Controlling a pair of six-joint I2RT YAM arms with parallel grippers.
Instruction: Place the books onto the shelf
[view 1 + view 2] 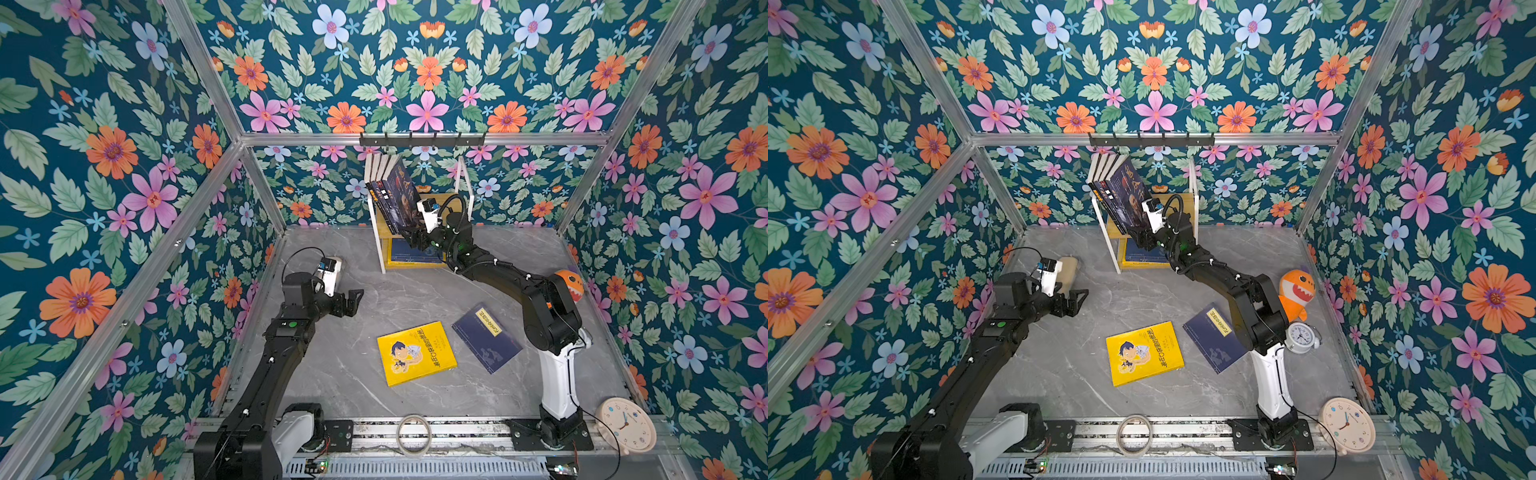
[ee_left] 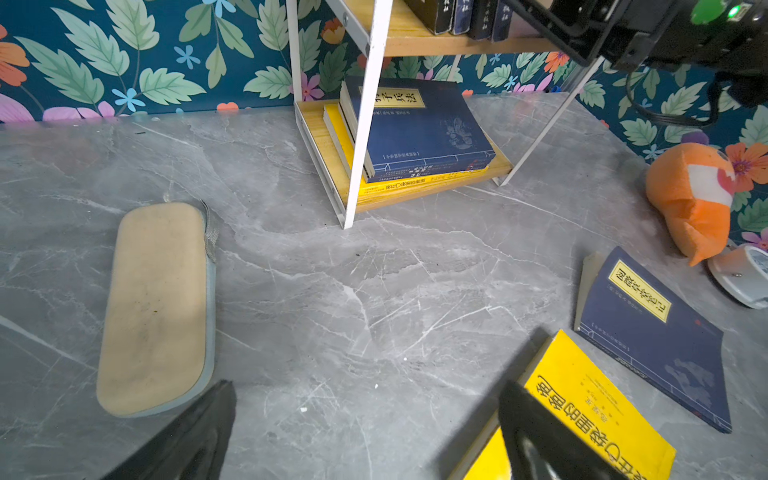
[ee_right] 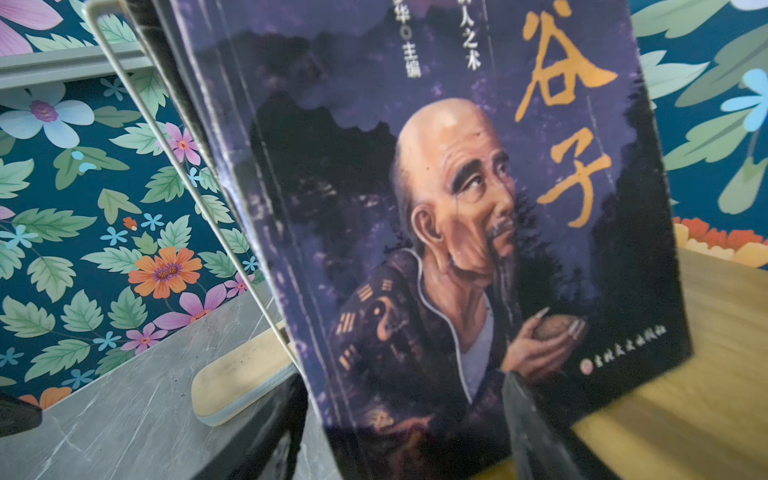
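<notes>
Backdrop: floral wallpaper (image 1: 104, 166) in teal, orange and pink closes three sides of a grey marble-look table (image 1: 353, 374).
Pad: a beige oblong pad (image 1: 1068, 270) lies flat at 10 o'clock on the table, well apart from every book.
Left gripper: the left gripper (image 1: 353, 302) hovers at 9 o'clock, above bare table; its claw is spread wide and holds nothing.
Shelf: the shelf (image 1: 377, 241) stands at 12 o'clock against the back wall, with two wooden boards in a thin white frame.
Upper board: a row of dark books (image 1: 384, 183) stands on end, leaning toward 11 o'clock; the outermost book (image 3: 436, 208), with a bald old man on its cover, is at the 3 o'clock end of the row.
Lower board: a flat stack (image 2: 415, 129) lies here, with a navy cover on top and yellow ones beneath.
Right gripper: the right gripper (image 1: 415, 240) is at the lower end of the outermost book; its two fingers show either side of that end with a gap between them, and I cannot tell whether they press on it.
Yellow book: a yellow book (image 1: 415, 353) with a cartoon boy lies flat just to 6 o'clock of the table's centre.
Navy book: a navy book (image 1: 486, 338) with a yellow label lies flat at 3 o'clock of the yellow one, just beside it.
Right edge: an orange plush shark (image 1: 1296, 291) sits at 3 o'clock, with a small alarm clock (image 1: 1302, 337) just below it.
Front rail: a tape ring (image 1: 414, 435) rests at 6 o'clock and a round cream clock (image 1: 626, 424) at 5 o'clock.
</notes>
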